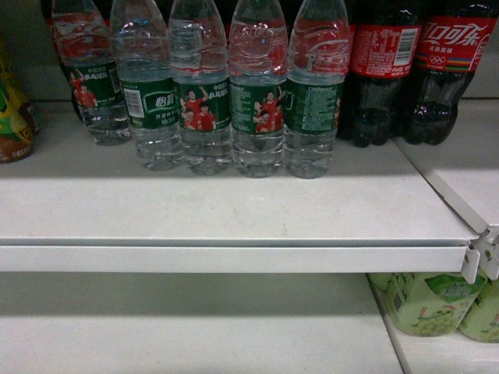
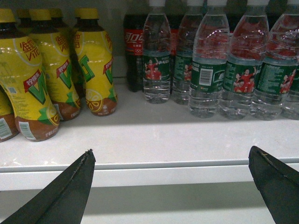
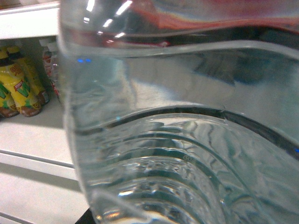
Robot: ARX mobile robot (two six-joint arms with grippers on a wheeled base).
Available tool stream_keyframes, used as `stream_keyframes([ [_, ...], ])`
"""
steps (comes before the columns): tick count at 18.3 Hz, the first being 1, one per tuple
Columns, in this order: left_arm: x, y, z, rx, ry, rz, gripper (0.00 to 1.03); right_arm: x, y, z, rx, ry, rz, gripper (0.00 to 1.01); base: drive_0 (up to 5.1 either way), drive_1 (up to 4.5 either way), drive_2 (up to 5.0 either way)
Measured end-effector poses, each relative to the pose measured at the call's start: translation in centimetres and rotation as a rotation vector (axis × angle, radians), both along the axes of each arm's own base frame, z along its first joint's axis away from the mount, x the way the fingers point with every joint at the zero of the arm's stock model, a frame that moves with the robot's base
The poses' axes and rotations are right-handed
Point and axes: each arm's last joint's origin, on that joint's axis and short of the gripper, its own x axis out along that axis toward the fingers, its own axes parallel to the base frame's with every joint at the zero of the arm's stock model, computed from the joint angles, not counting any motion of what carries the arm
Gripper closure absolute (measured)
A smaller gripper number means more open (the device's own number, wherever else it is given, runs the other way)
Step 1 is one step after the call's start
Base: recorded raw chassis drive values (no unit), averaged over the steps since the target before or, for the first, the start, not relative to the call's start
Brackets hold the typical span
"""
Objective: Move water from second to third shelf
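Right wrist view: water bottle (image 3: 187, 140) fills frame.

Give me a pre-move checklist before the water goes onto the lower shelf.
1. Water bottle fills the right wrist view, close to the right tool: ok.
2. Right tool's grip on it: cannot tell, fingers hidden.
3. Left tool open, holding nothing: ok.
4. Lower shelf bare at left: ok.
5. Green bottles occupy its right side: not ok for placing there.
6. Water bottle row upright above: ok.
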Motion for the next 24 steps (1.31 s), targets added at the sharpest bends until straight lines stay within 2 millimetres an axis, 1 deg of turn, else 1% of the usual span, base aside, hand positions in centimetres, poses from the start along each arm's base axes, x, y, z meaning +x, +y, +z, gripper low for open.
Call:
stream_keyframes([
  [24,0.0,0.0,-0.01,0.0,0.001,0.0,0.05,0.03,-0.01,-0.1,0.009,0.007,-0.003,0.6,0.0,0.0,0.0],
])
